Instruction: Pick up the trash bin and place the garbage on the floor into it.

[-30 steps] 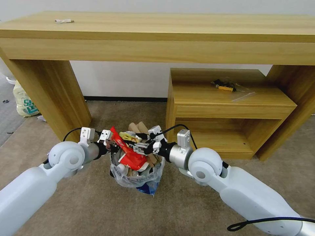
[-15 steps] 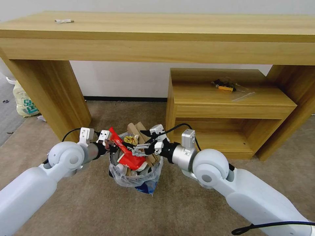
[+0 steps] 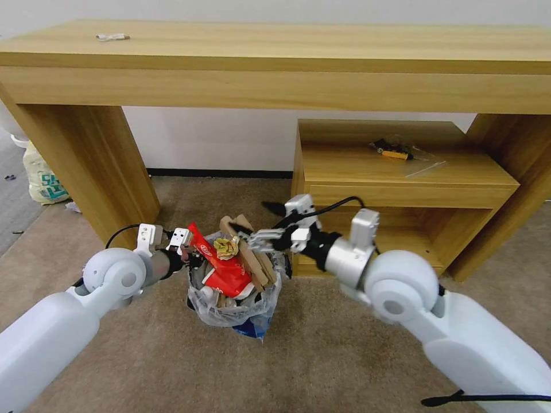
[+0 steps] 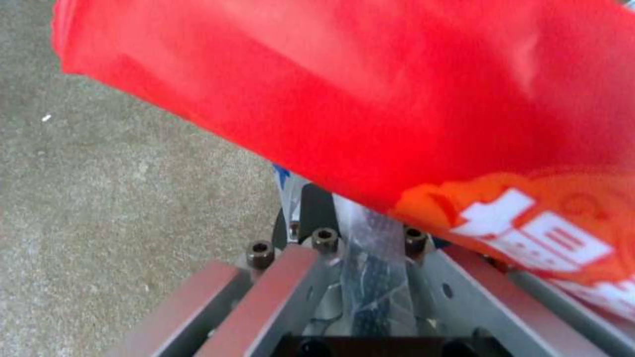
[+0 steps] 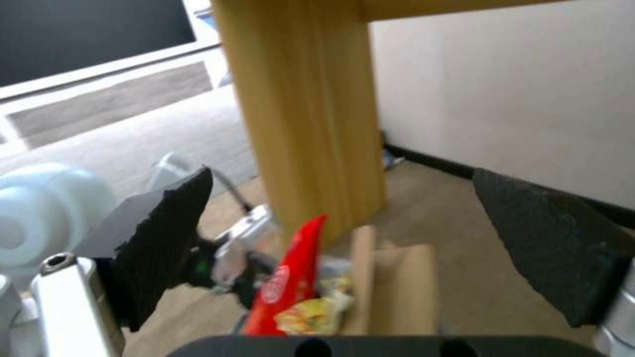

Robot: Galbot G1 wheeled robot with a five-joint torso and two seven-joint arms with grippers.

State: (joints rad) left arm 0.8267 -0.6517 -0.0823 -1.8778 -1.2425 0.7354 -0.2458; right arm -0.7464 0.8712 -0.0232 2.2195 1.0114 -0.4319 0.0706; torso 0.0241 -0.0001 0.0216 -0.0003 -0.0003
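My left claw (image 3: 192,259) pinches the bag-lined round black trash bin's (image 3: 235,301) thin, slippery rim; my right claw (image 3: 261,234) hangs wide open above

Bright, even indoor light, soft shadows; bowed head-view edges; close red wrapper (image 4: 370,99) blurred.

Room background, catalogue entry:
- Wall (image 3: 229,143): plain white, with a black skirting strip (image 3: 218,172) at its foot.
- Floor (image 3: 321,367): beige-tan short-pile carpet across the lower frame; a grey strip of carpet (image 3: 11,201) at far left.
- Counter (image 3: 287,63): long light-wood top spanning the upper frame, on slab legs.
- Low wooden cabinet (image 3: 396,189): right of centre under the counter, with an open shelf.
- Lighting: even, soft.
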